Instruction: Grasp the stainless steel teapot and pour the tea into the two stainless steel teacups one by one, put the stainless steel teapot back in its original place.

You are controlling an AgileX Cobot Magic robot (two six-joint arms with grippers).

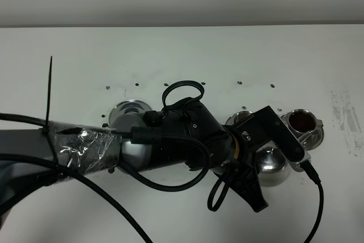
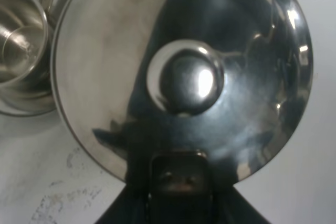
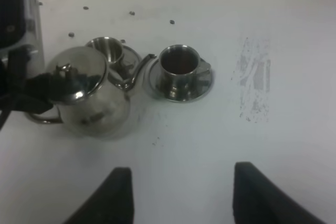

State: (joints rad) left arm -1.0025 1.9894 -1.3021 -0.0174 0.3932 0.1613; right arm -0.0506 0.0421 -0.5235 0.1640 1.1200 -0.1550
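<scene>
Teapot: one, the teapot [image 3: 90, 95] stands upright near the right side of the table [image 1: 182, 55], beside both cups; I cannot tell whether it is lifted or resting.
Spout: points toward the full cup, tip just short of its saucer.
Left gripper: the left gripper [image 3: 37, 95] reaches across and looks clamped on the pot's loop handle; its own camera sees the lid and knob, and a cup beside them.
Right gripper: the right gripper [image 3: 184, 198] hangs apart from everything, jaws spread, nothing between them.
Cups: two. The full cup [image 3: 176, 82] holds dark tea [image 3: 178, 62]; the empty cup [image 2: 18, 35] shows bare shiny metal inside.
Saucers: two, one under each cup.
Coaster: one, the coaster [image 1: 129, 108] lies bare, well apart to the left of the pot.
Done, by my reading: pot grasped, first cup poured.
Left to do: pour into the empty cup, then carry the pot back across to the coaster and let go.
</scene>
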